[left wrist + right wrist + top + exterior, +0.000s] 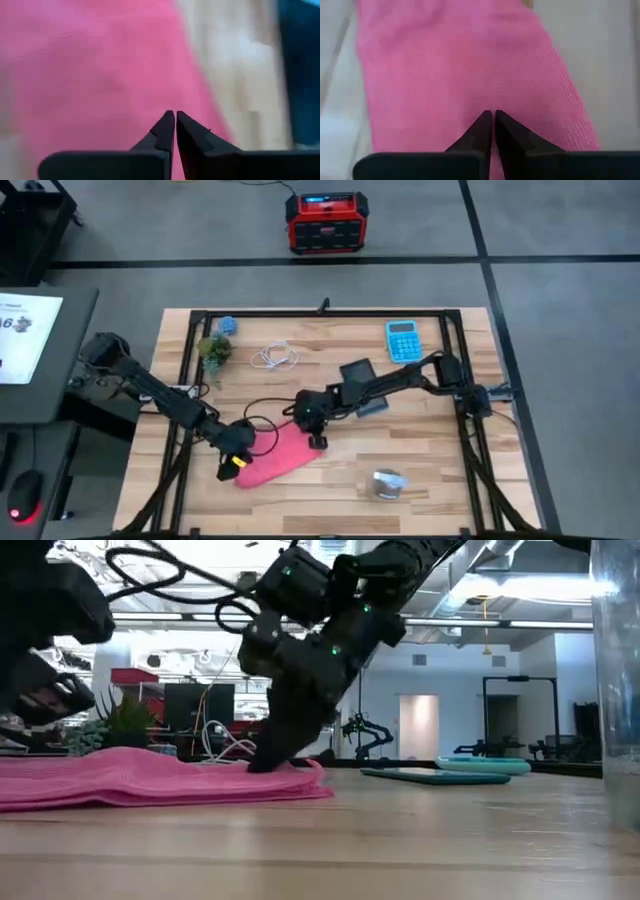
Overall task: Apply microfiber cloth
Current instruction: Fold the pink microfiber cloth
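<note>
The pink microfiber cloth (pixel 280 454) lies flat on the wooden table, a little near of its middle, and shows as a low pink band (pixel 150 778) in the low view. My right gripper (pixel 317 438) is shut, with its tips down on the cloth's right, far end (pixel 265 762). My left gripper (pixel 238 452) is shut over the cloth's left end (pixel 100 75). In the low view it shows at the picture's left (pixel 45 690). My right gripper presses its shut fingertips (pixel 493 116) down on the cloth's top face near its right end (pixel 485 90). The fingers slant down from the table's far right. The cloth lies flat on the table under them. My left gripper's shut fingertips (pixel 175 117) point at the cloth; I cannot tell whether they touch it.
A dark flat device (pixel 372 408) lies under my right arm. A blue calculator (pixel 402 340) lies at the far right. A white cable (pixel 275 358) and a small plant (pixel 213 350) sit at the far left. A metal cup (pixel 388 483) stands near right.
</note>
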Motion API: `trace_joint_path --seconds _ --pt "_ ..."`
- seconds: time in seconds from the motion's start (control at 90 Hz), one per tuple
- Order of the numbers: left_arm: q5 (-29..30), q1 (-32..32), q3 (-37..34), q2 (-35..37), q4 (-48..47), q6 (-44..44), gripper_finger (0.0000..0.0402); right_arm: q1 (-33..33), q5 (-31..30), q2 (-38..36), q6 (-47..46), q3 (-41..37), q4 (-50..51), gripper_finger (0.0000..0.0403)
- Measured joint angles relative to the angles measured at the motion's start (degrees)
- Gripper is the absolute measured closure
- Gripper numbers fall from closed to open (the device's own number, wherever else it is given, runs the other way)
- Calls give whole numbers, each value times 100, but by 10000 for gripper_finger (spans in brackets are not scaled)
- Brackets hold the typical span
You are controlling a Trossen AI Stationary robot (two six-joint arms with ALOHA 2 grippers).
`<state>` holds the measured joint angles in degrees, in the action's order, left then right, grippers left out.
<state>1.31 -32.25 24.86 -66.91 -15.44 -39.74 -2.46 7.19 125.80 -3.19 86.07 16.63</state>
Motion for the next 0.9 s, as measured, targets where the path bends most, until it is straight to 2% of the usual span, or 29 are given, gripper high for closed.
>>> trace_joint_path --seconds 0.111,0.256,0.444,0.544,0.644,0.778,0.9 --pt "237 -4 0 -225 -680 -97 402 3 -368 -79 -34 14 492 390" --pt "377 -2 33 -534 -664 -56 402 -40 -738 -211 -89 13 986 390" --pt "418 50 162 -284 -1091 73 402 -51 -1029 -367 -90 -18 1250 390" --pt "468 48 244 -6 -1142 65 402 -39 -1062 -462 -99 -19 1042 390" --pt "525 50 274 220 -969 125 402 -40 -1006 -472 -277 -8 283 390" --pt "994 50 253 217 -947 190 402 -45 -703 -290 -594 3 -636 390" --pt "1223 52 -25 108 -798 12 402 14 -718 -111 -699 -6 -573 390"
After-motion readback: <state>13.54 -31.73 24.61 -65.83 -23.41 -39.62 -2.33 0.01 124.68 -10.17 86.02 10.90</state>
